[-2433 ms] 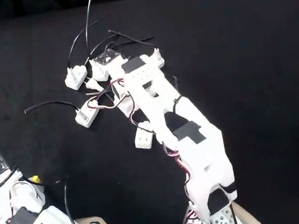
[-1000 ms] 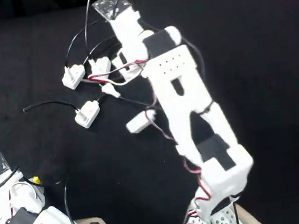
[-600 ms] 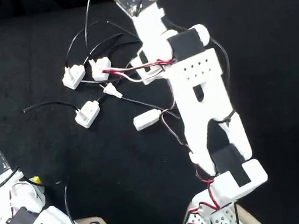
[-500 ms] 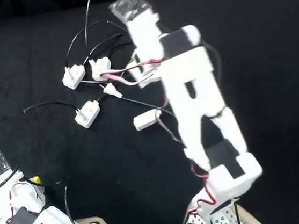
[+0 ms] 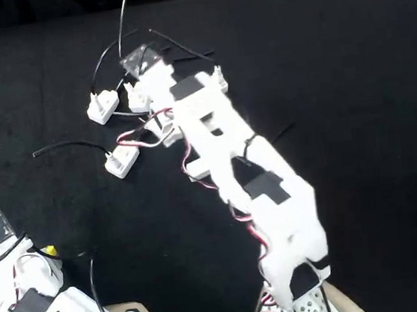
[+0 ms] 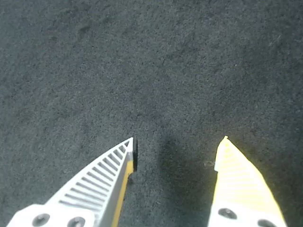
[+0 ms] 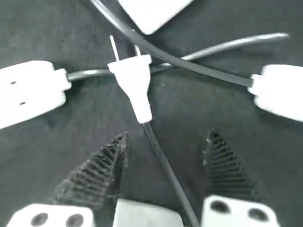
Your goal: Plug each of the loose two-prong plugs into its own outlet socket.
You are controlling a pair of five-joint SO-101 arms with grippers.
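At the near left of the black cloth-covered table (image 5: pixel 354 109), the left gripper (image 6: pixel 178 139) gapes wide over bare cloth and holds nothing. Further right, a white plastic block (image 5: pixel 103 106) on a black lead lies near a second white block (image 5: pixel 122 160). We cannot tell whether either has a plug seated in it. Further right again, the right gripper (image 7: pixel 168 137) is spread wide and empty. Just ahead of it a white two-prong plug (image 7: pixel 133 82) lies flat on the cloth. It is small and tapered, both thin metal prongs are bare, and its black cable (image 7: pixel 165 165) runs back between the jaws. A white socket block (image 7: pixel 31 92) with two holes sits just beside it. We judge at least this plug is left to do, so the task looks not yet finished.
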